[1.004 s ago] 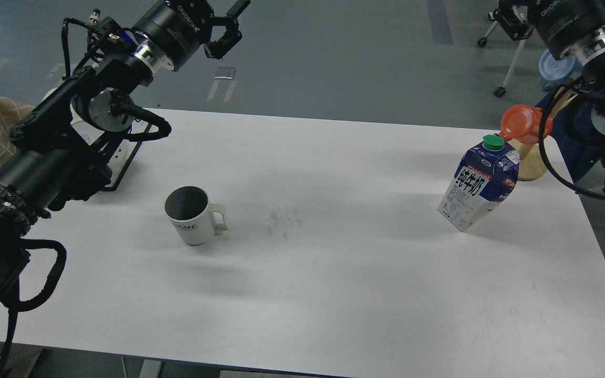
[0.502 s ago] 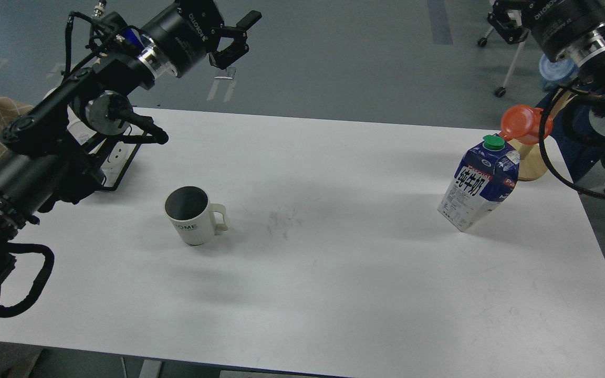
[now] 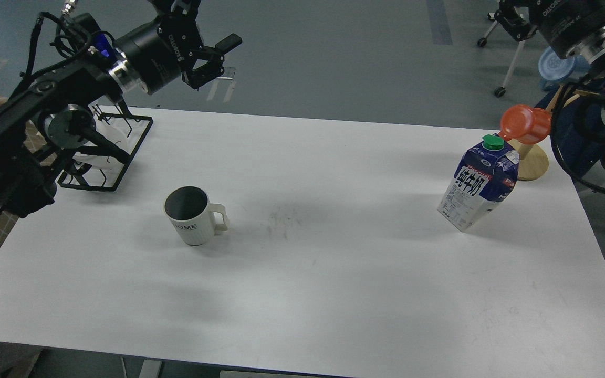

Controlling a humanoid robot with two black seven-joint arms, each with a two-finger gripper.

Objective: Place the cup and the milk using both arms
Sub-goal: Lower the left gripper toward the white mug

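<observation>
The white smooth cup [image 3: 191,216], dark inside with its handle to the right, stands upright on the left half of the white table [image 3: 334,294]. The blue-and-white milk [image 3: 478,186] with a green cap stands upright at the right. My left gripper [image 3: 217,59] hangs open and empty in the air above the table's far edge, well behind the cup. My right gripper [image 3: 510,22] is at the top right, beyond the table and behind the milk, dark and partly cut off, so I cannot tell its fingers apart.
A black wire rack [image 3: 111,157] holding something white sits at the far left of the table, under my left arm. An orange plastic cup [image 3: 525,123] hangs on a wooden stand [image 3: 532,164] just behind the milk. A wheeled leg [image 3: 501,90] stands on the floor beyond.
My left arm has swung left and lower, uncovering the wire rack; its gripper stays open. My right arm has shifted slightly. The cup and the milk have not moved.
</observation>
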